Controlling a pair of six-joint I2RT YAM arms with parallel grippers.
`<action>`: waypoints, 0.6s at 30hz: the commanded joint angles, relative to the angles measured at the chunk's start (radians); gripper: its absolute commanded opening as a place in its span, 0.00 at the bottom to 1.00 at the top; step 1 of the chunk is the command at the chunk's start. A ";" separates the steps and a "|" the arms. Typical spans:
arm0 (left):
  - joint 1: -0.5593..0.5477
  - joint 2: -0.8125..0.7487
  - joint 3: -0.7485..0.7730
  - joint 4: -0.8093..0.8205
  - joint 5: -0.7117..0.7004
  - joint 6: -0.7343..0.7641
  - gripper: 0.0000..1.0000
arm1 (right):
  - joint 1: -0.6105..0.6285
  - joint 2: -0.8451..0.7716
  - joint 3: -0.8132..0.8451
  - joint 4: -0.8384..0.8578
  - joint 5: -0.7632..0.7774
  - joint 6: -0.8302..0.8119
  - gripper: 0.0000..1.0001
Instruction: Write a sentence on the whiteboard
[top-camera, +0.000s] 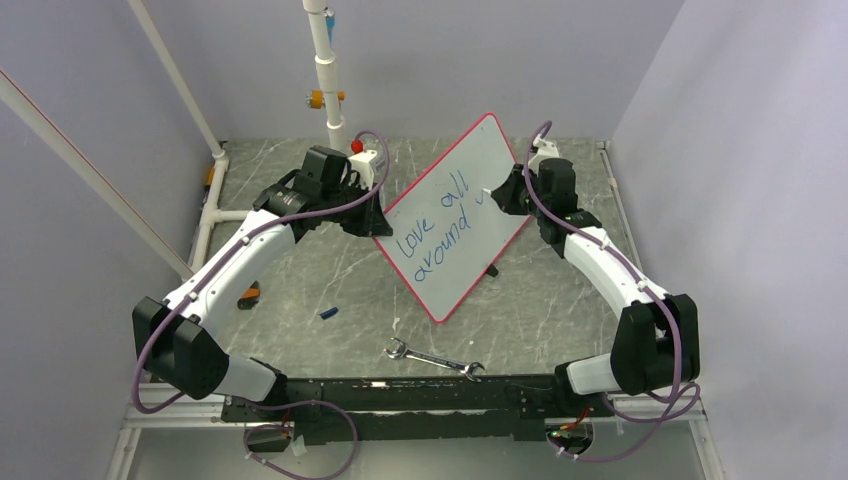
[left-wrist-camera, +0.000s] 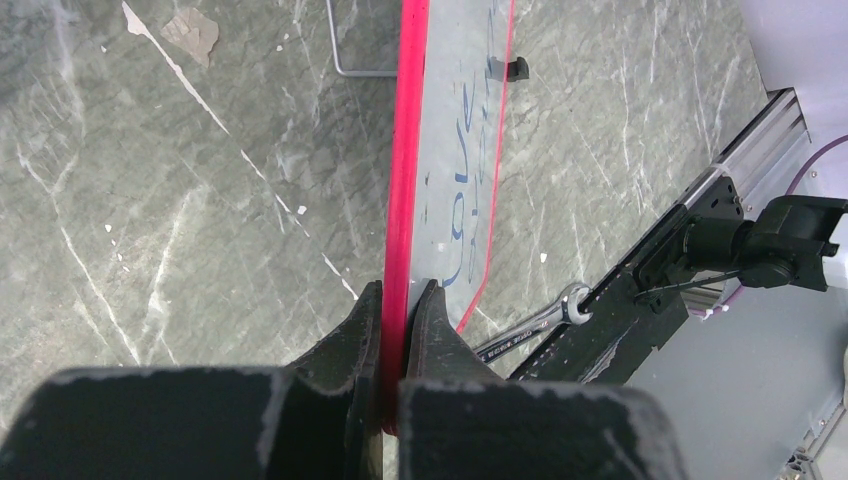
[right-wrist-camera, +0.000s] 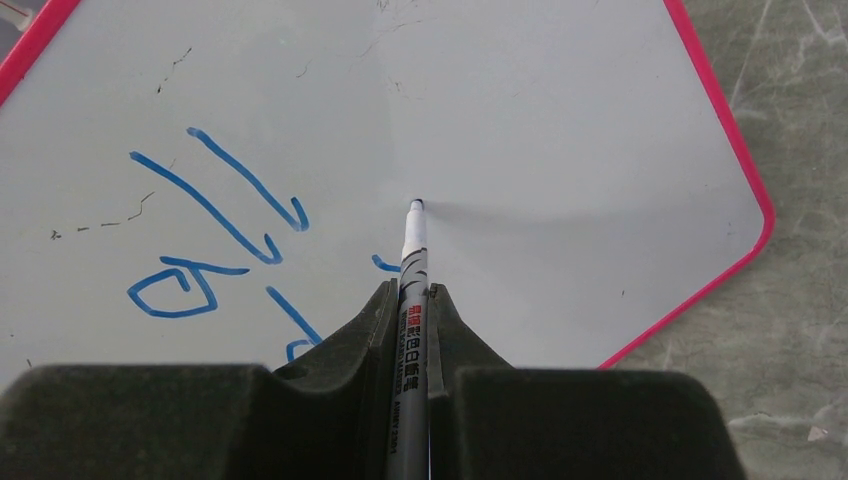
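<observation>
Left pincer (left-wrist-camera: 400, 290) clamps the whiteboard (top-camera: 470, 190) rim; right pincer (right-wrist-camera: 410, 290) grips a marker (right-wrist-camera: 413, 250), tip on it.

My right gripper (right-wrist-camera: 410, 292) pinches a slim white marker (right-wrist-camera: 413, 255), its tip touching the whiteboard (right-wrist-camera: 560, 120) on bare white just beside the sentence (right-wrist-camera: 215, 215) in blue strokes, with grey marbled table (right-wrist-camera: 800, 250) past the pink-rimmed corner.

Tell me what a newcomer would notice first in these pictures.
The red-rimmed whiteboard stands tilted in the middle, with blue writing across it. The left gripper clamps its rim, while the right gripper holds a marker to its face. A wrench lies flat in front of it.
</observation>
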 joint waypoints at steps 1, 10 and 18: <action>0.005 0.038 -0.030 -0.129 -0.353 0.215 0.00 | 0.003 0.003 -0.021 0.028 -0.041 -0.009 0.00; 0.004 0.038 -0.030 -0.131 -0.355 0.215 0.00 | 0.005 -0.014 -0.074 0.030 -0.047 -0.009 0.00; 0.002 0.039 -0.029 -0.132 -0.358 0.216 0.00 | 0.004 -0.031 -0.111 0.026 -0.042 -0.011 0.00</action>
